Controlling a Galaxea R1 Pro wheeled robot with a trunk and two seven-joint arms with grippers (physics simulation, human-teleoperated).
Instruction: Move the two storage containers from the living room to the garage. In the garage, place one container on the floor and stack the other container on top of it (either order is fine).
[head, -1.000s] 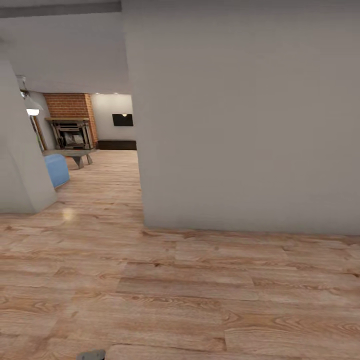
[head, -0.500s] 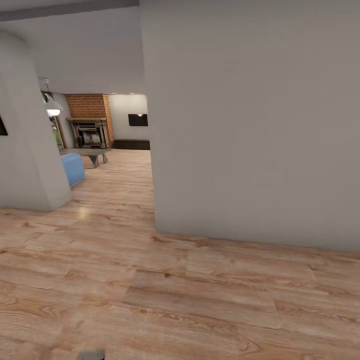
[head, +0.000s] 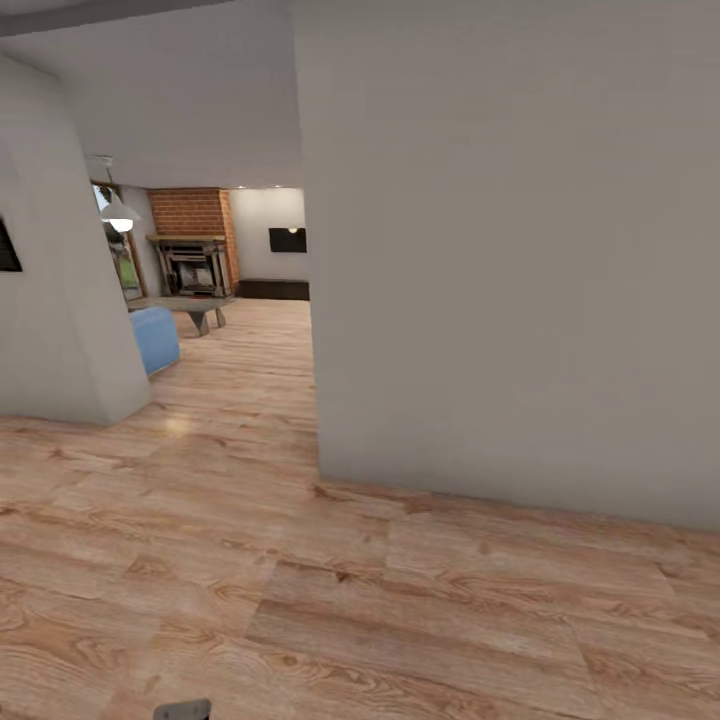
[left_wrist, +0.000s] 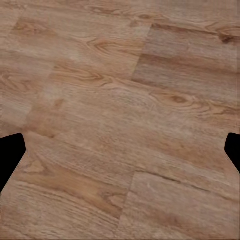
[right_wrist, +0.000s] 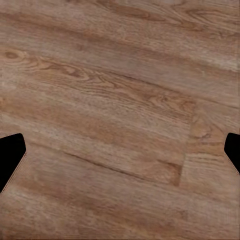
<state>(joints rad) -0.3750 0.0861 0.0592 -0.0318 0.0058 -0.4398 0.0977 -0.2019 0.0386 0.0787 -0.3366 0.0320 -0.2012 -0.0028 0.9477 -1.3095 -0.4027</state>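
A: Where are the two storage containers from here?

B: I can't place them. The head view has a broad grey wall (head: 510, 260) straight ahead, its corner meeting the wood-plank floor (head: 330, 600), and an opening beside that corner leads into the living room.

A: What's through the opening?

B: A red brick fireplace (head: 192, 245) at the far end, a low table (head: 198, 306) before it, a rounded blue sofa end (head: 156, 338) near the curved wall (head: 55, 290), and a white pendant lamp (head: 119, 210). No red-orange bin among them.

A: So which arm is nearer?

B: Impossible to judge, and the same goes for their long axis. My guess is the route runs through that opening.

A: And the jaws?

B: Both wrist cameras look down on matte, grained planks with staggered joints. The left gripper (left_wrist: 120, 150) and right gripper (right_wrist: 120, 150) each show dark tips at opposite edges, spread wide with nothing between them
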